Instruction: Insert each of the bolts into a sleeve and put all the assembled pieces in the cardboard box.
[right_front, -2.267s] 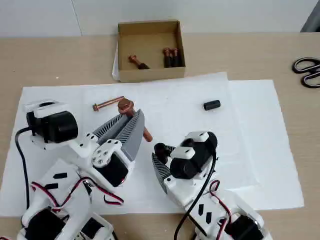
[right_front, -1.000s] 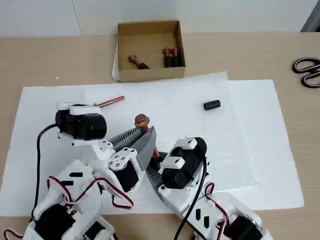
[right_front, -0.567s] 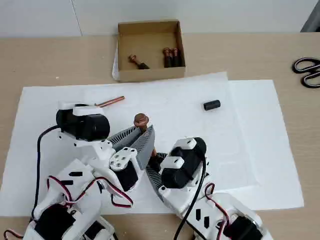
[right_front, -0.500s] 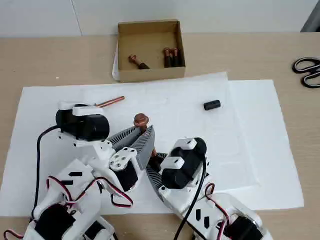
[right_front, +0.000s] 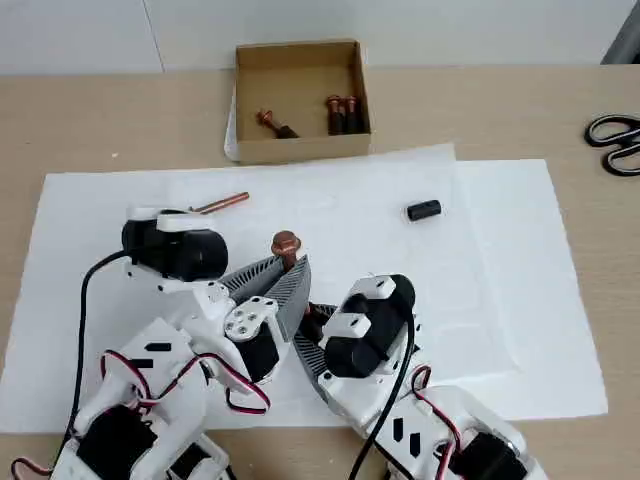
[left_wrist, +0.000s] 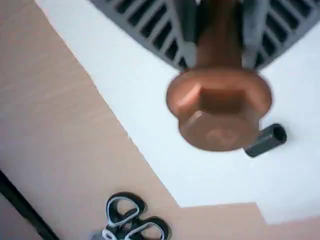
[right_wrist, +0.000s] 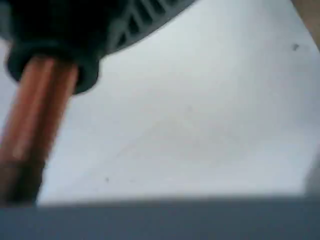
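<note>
Loose bolt (right_front: 222, 204) on paper sheet (right_front: 500, 260), unpaired. Left gripper (right_front: 287, 270) clamped on bolt (right_front: 285, 244), head up. Box (right_front: 300, 148) at far side holds three assembled pieces (right_front: 334, 115). Right gripper (right_front: 313, 318) just beside left, clamped on sleeve (right_wrist: 50, 47); shaft enters sleeve, depth unclear. Spare sleeve (right_front: 424, 211) lies apart. Judgement: three done, fourth mid-insertion, fifth untouched. Paper covers wooden table (right_front: 100, 120); scissors (right_front: 615, 142) far right; pale wall (right_front: 400, 30) behind.

Wooden table (right_front: 100, 110) with white paper sheet (right_front: 500, 260), cardboard box (right_front: 300, 150) and scissors (right_front: 615, 142) on top.
</note>
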